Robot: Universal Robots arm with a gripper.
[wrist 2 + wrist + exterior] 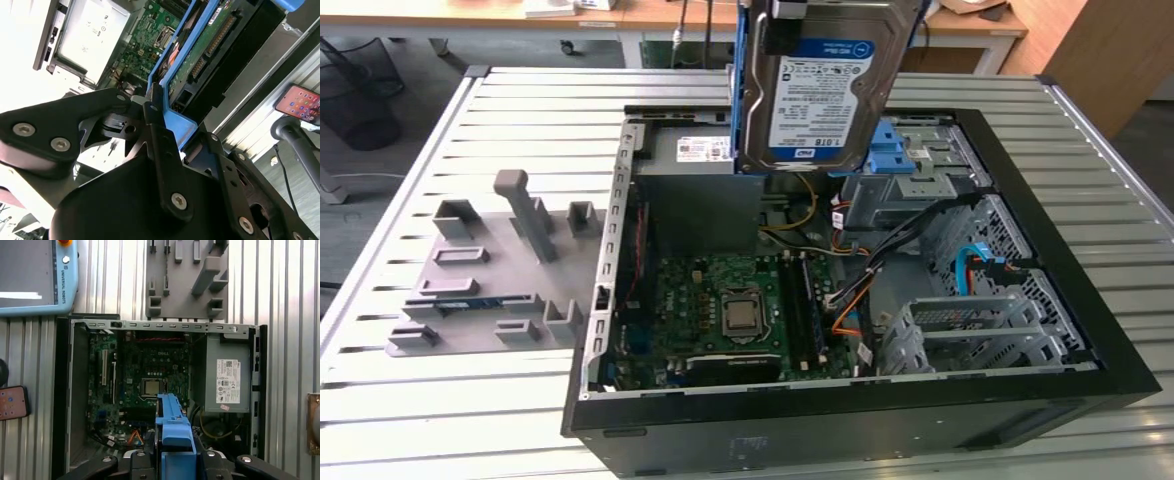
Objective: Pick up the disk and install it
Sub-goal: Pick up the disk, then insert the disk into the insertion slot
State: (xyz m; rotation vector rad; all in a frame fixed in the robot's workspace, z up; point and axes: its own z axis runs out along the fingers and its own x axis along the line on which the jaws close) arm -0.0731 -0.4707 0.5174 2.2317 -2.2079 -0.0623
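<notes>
The disk (821,90), a silver drive with a white-and-blue label in a blue carrier bracket, hangs upright above the back of the open computer case (854,410). In the first wrist view its blue carrier edge (172,432) sits over the motherboard. The second wrist view shows the green underside of the disk (210,45). My gripper (155,107) is shut on the carrier, and its black fingers (145,460) show on both sides of the blue frame. The disk is clear of the case and touches nothing in it.
Inside the case are a grey power-supply box (700,190), the motherboard (720,310), loose cables and a blue drive bay (907,150) behind the disk. A grey fixture plate (480,280) lies at the exterior view's left. A teach pendant (35,275) and a phone (12,402) lie nearby.
</notes>
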